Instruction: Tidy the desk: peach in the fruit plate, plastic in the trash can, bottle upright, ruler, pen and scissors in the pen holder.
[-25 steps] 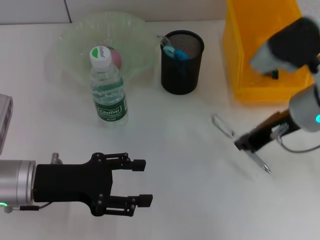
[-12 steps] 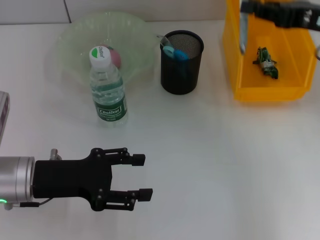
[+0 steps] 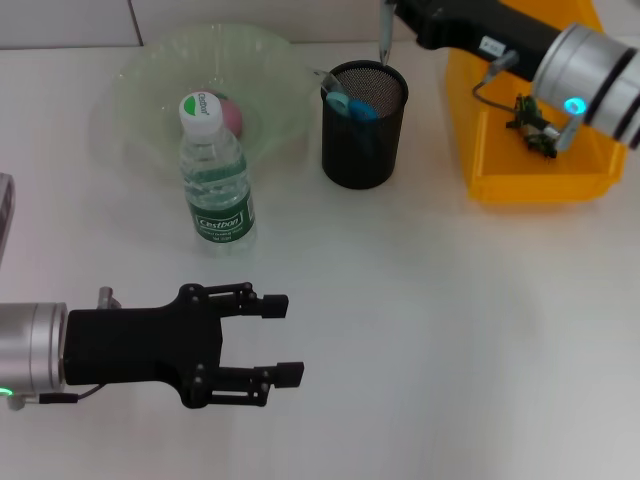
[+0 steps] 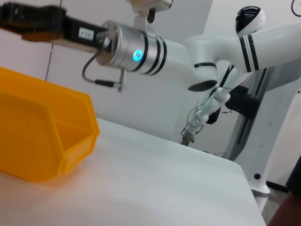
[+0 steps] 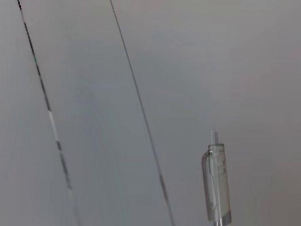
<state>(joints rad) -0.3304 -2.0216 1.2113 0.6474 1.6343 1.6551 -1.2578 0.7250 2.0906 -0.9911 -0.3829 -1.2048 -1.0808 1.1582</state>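
My right gripper [image 3: 395,10] is at the far edge, shut on a clear pen [image 3: 384,38] that hangs tip-down just above the rim of the black mesh pen holder [image 3: 364,140]. The right wrist view shows the pen [image 5: 216,186] against the wall. Blue-handled scissors [image 3: 353,106] and a clear ruler [image 3: 325,78] stand in the holder. The bottle [image 3: 215,175] stands upright in front of the green fruit plate [image 3: 140,95], with the peach [image 3: 232,115] in the plate. Green plastic [image 3: 533,125] lies in the yellow trash can [image 3: 500,170]. My left gripper [image 3: 285,337] hovers open near the front left, holding nothing.
A grey device edge [image 3: 4,215] shows at the far left. The left wrist view shows the yellow trash can [image 4: 42,141] and the right arm [image 4: 136,47] over the white table.
The right arm has lifted the pen off the table, swung over the trash can, then moved left above the pen holder. The left arm has barely moved.
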